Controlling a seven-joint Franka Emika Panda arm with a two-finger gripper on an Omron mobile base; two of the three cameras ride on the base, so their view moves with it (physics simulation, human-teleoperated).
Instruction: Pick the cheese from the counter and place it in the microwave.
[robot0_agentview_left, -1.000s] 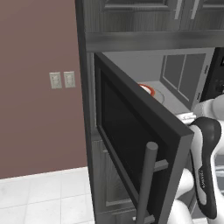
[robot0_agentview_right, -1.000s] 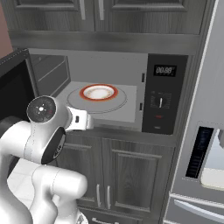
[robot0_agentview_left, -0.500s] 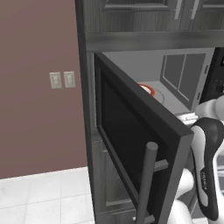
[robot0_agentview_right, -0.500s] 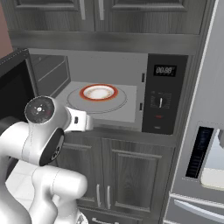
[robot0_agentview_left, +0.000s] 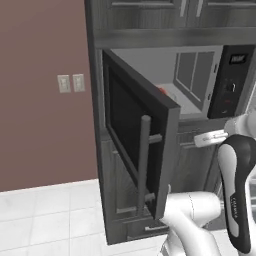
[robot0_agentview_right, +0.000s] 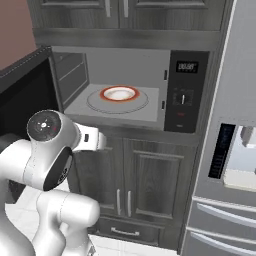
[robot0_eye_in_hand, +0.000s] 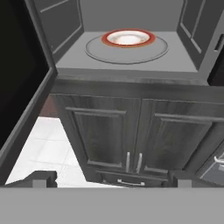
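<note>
hand view: gripper (robot0_eye_in_hand: 107, 177) spread wide, holding nothing, before the open microwave (robot0_agentview_right: 120, 85) (red-rimmed plate (robot0_eye_in_hand: 128, 37) on its turntable).

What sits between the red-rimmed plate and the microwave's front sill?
In the hand view, only bare grey turntable disc and cavity floor lie between the red-rimmed white plate and the sill.

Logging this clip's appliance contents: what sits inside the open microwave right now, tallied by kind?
Round grey glass turntable: 1
White bowl with red-orange rim: 1
Cheese wedges: 0
Total: 2 things in the light grey microwave cavity
</note>
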